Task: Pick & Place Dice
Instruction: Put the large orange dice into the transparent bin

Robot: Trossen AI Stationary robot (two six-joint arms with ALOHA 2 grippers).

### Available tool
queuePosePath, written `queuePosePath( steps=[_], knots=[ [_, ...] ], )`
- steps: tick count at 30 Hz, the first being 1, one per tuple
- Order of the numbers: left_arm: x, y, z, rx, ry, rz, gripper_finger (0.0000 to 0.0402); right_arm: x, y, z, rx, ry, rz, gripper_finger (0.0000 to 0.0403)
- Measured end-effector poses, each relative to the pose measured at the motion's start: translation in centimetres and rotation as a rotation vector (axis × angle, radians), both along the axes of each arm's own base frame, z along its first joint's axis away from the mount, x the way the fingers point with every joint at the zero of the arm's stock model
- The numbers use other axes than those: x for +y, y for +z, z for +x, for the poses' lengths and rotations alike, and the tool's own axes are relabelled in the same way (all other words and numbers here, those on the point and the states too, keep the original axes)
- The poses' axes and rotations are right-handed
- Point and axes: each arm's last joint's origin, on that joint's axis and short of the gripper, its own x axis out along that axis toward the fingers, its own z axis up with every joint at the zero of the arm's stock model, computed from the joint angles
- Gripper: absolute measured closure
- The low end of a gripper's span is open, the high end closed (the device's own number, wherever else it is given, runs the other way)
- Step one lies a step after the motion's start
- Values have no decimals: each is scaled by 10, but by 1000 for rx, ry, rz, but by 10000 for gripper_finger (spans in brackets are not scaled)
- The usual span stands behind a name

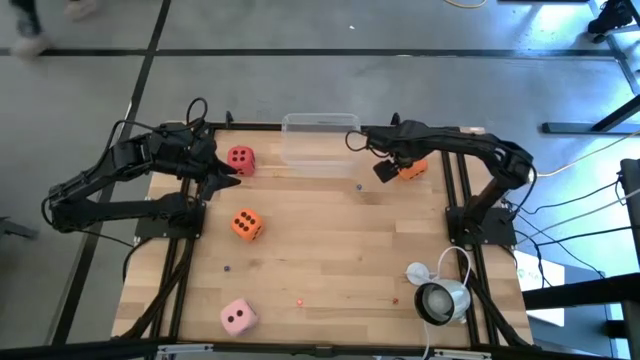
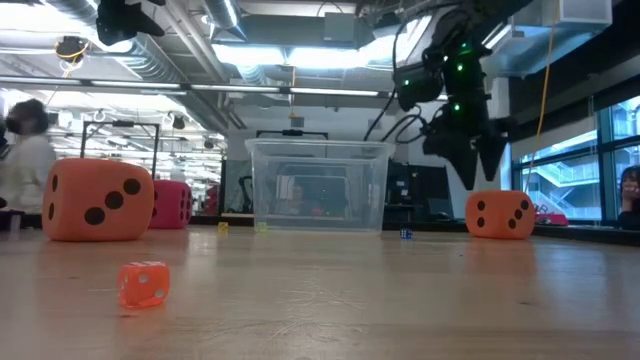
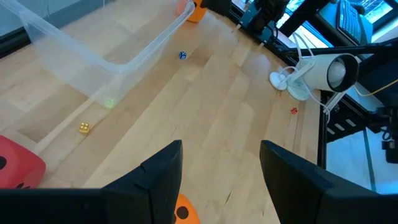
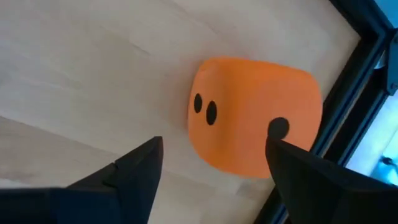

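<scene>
Right gripper [image 1: 386, 170] hangs above the table's far right corner, fingers spread, holding nothing; an orange die [image 1: 411, 169] sits on the wood just beside and below it, against the table's right edge. Step judged: pick of this die, not yet gripped. Next move calls for lowering until the fingers straddle the cube, then closing, then carrying to the clear bin [image 1: 320, 145] nearby. Die looks soft, rounded at the corners, dark pips.

Left gripper [image 1: 222, 180] waits open by the red die [image 1: 240, 159]. Second orange die [image 1: 246, 224] on the table's left side; pink die [image 1: 238, 317] at near edge.
</scene>
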Motion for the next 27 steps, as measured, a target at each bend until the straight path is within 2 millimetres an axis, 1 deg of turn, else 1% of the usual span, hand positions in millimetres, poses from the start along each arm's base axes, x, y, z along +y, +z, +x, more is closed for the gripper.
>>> queuePosePath(
  steps=[3, 6, 16, 21, 23, 27],
  knots=[
    [0, 0, 0, 0, 0, 0, 192, -2, -7, 1, 55, 4, -25, 117],
    [0, 0, 0, 0, 1, -3, 192, -3, -8, 0, 92, 8, -62, 111],
    [0, 0, 0, -2, 8, -14, 192, -3, -8, 0, 107, 62, -42, 76],
    [0, 0, 0, -2, 7, -15, 192, -6, -8, -1, 96, 19, -55, 63],
    [0, 0, 0, -3, 8, -16, 192, -8, -9, -2, 71, -5, -19, 63],
    [0, 0, 0, -3, 7, -18, 192, -10, -9, -2, 53, -44, -19, 71]
  ],
)
